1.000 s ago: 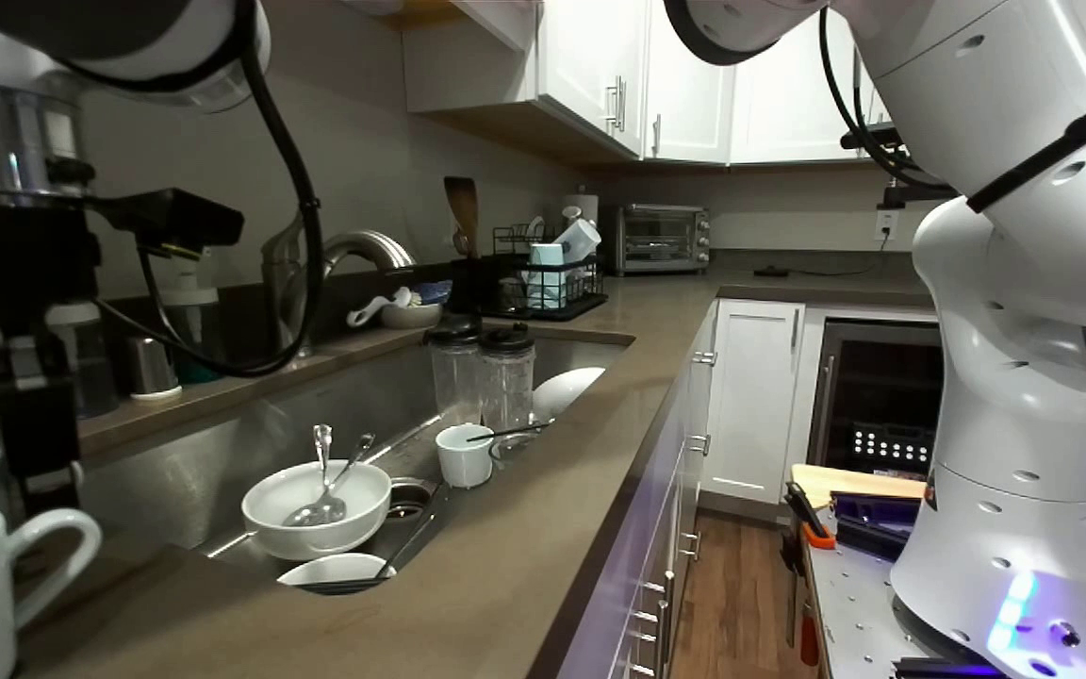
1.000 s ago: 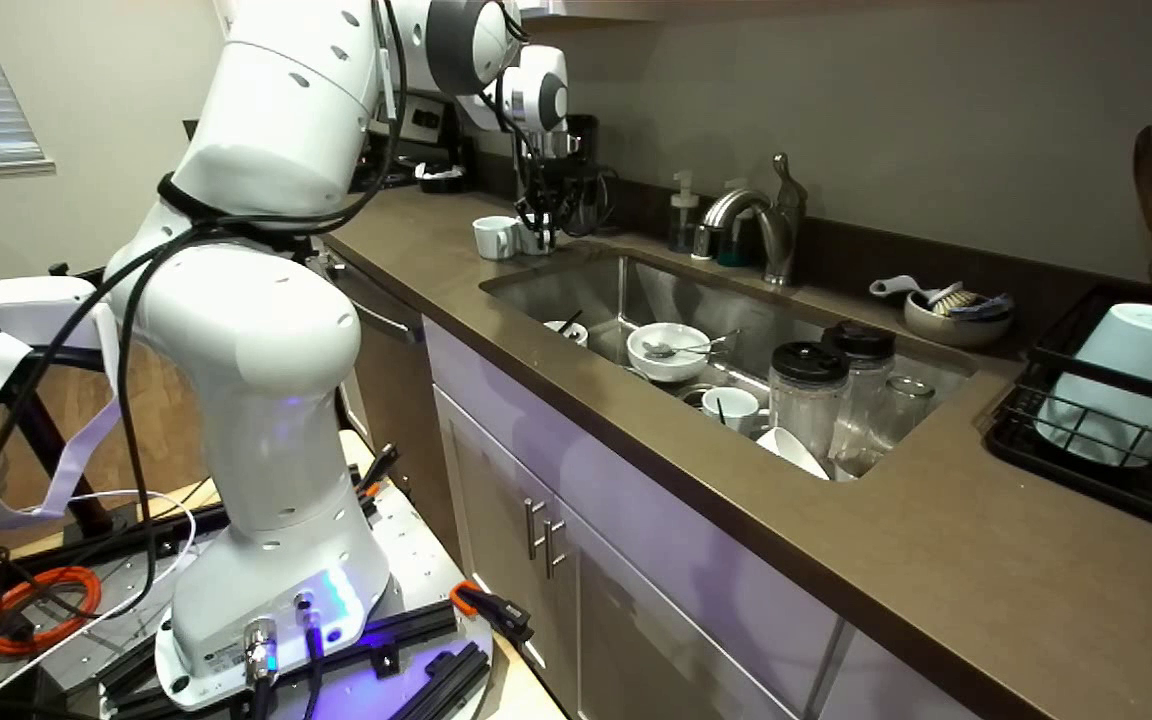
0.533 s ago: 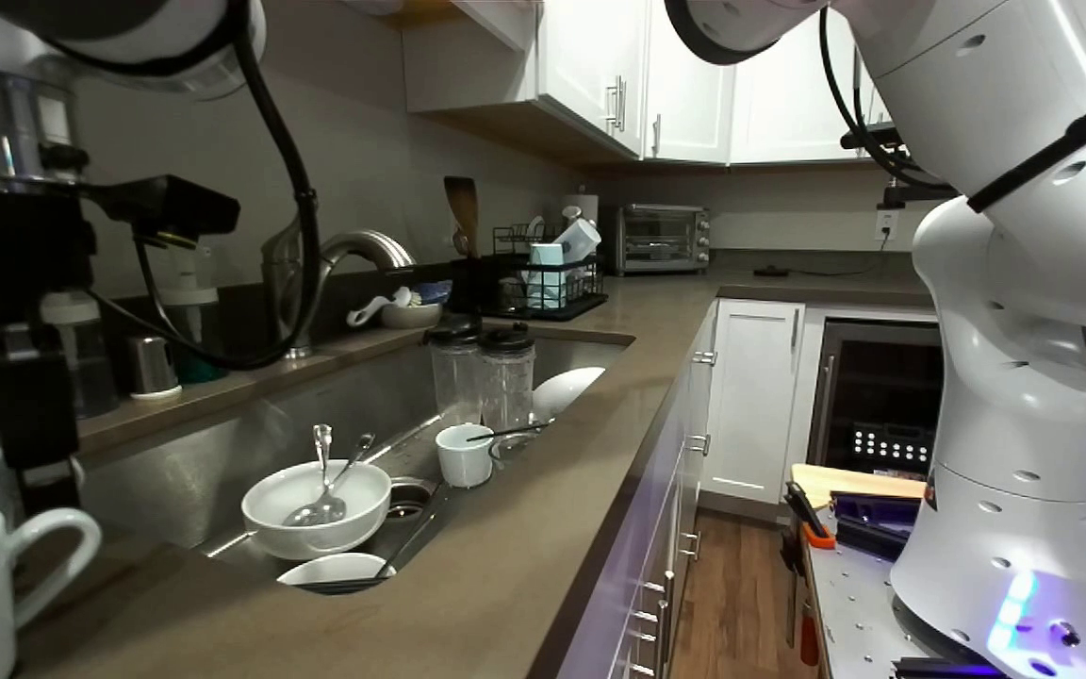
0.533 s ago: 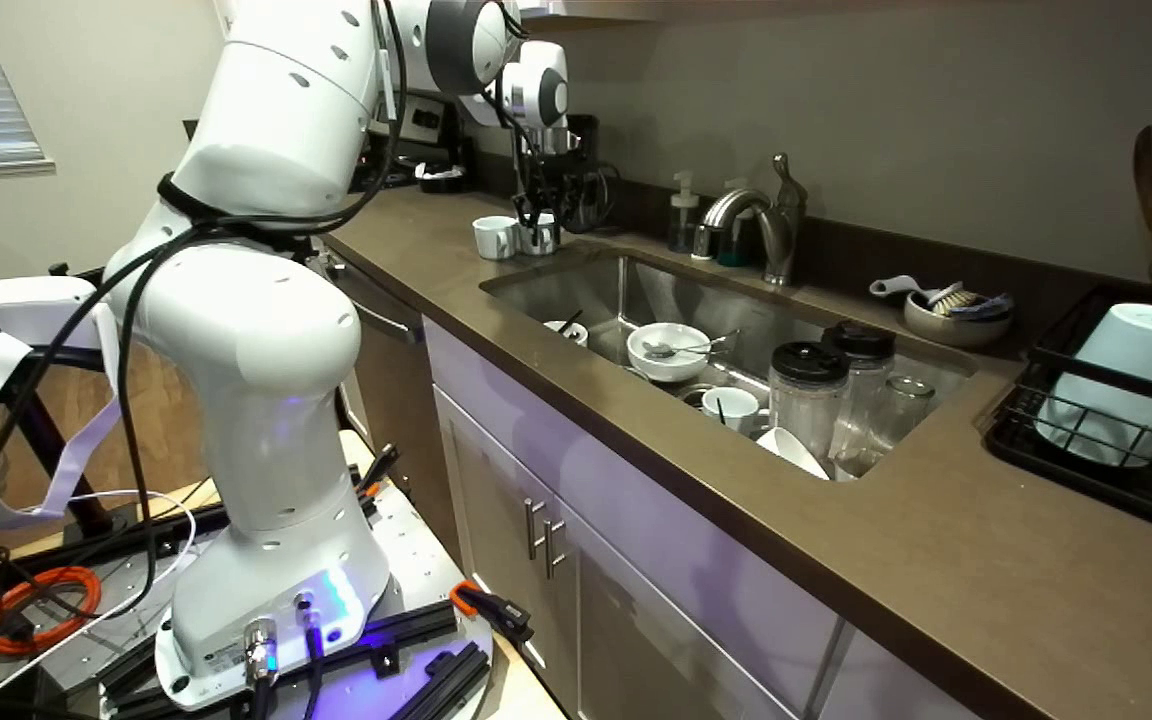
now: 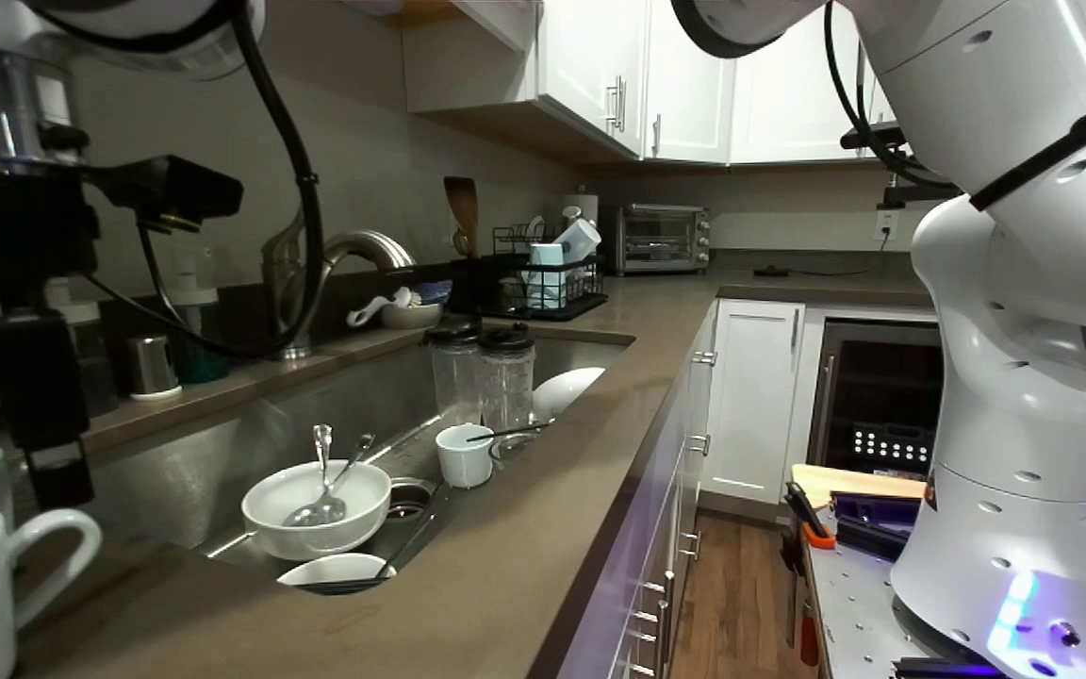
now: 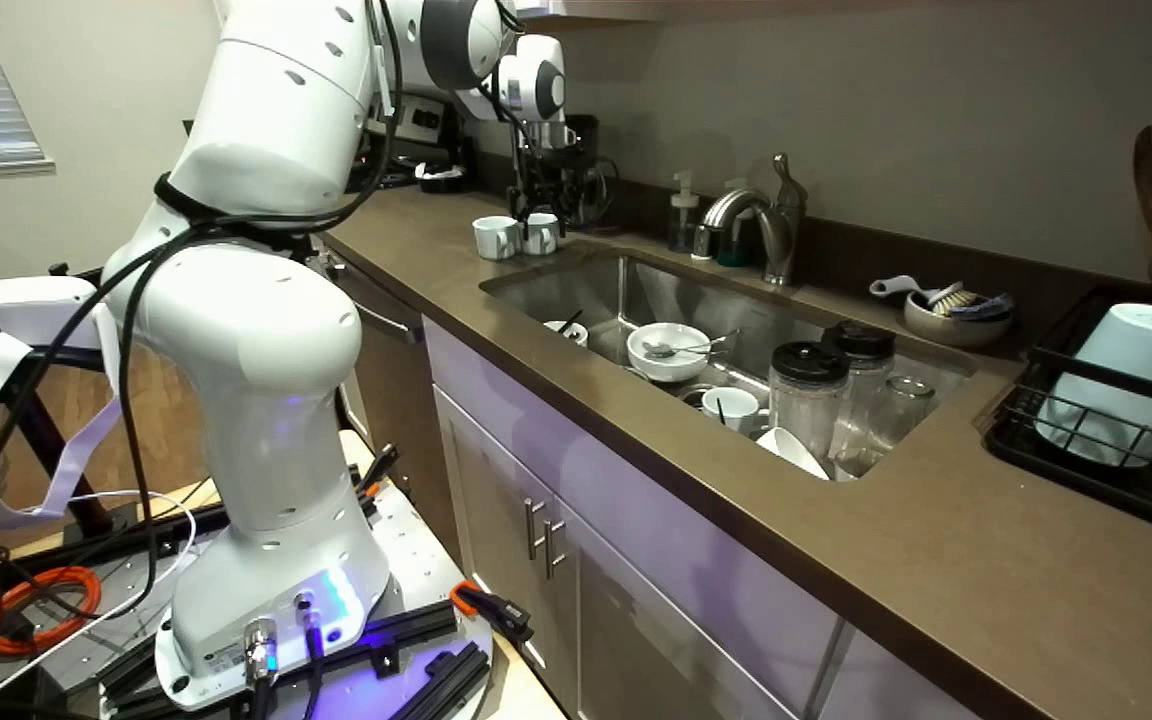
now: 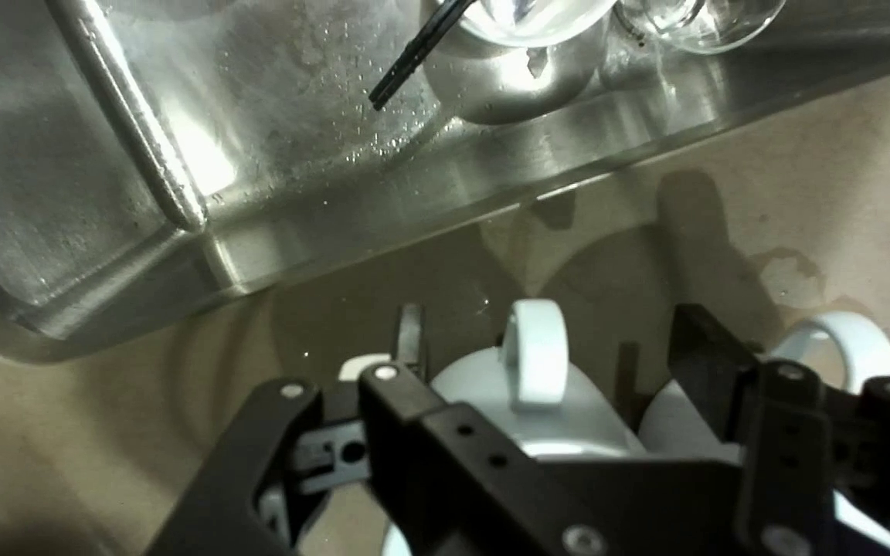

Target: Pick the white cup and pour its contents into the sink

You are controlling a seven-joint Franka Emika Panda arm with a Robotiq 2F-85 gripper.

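Note:
Two white cups stand upright on the counter beside the sink [image 6: 641, 275]. My gripper [image 7: 557, 332] is open over the white cup [image 6: 541, 236] nearer the faucet. In the wrist view one finger [image 7: 411, 336] is left of this cup's handle [image 7: 541, 351] and the opposite finger [image 7: 711, 363] is well to its right, apart from the handle. Beyond that right finger the second cup's handle [image 7: 866, 347] shows. What the cups contain cannot be seen. In an exterior view a black finger [image 5: 48, 396] hangs close to both cups.
A white bowl [image 6: 669, 368] with spoons, a white mug [image 6: 733, 408] and lidded clear jars [image 6: 808, 400] stand in the sink. The faucet [image 6: 781, 225] and a soap bottle [image 6: 683, 210] stand behind it. A black dish rack [image 6: 1066, 430] sits on the far counter.
My gripper has risen a little and its jaws have spread wider, uncovering the cup that they hid a second ago. Both cups have stayed in place on the counter.

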